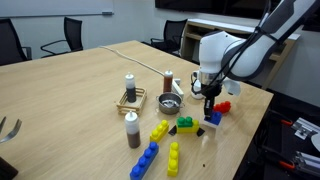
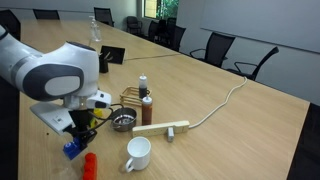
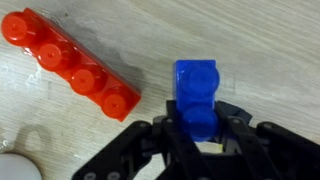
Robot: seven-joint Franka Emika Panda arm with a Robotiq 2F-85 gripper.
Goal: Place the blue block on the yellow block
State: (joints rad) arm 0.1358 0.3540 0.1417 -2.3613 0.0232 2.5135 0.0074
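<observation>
**blue block in the pinch, yellow block well apart**

in the wrist view your hand [image 3: 200, 135] is drawn in on the near end of the blue block [image 3: 197, 90]. one finger is against each long side, so it reads as a pinch, not a spread. gripping the end leaves the studded top and the far half free, which should help when you seat it on another brick. the four-stud red brick [image 3: 80, 62] lies just beside it at a slant but not touching, so it should stay put.

the block is held up off the tabletop [image 1: 80, 90].

the yellow block [image 1: 173, 157], the long narrow bar, lies flat near the tabletop's front edge, well apart from the hand. the green brick [image 1: 185, 124] lies between, and a chunkier yellow brick [image 1: 158, 130] and a long blue bar [image 1: 145, 160] lie near the target. you will probably need height to clear them, and must line the studs up along the bar.
</observation>
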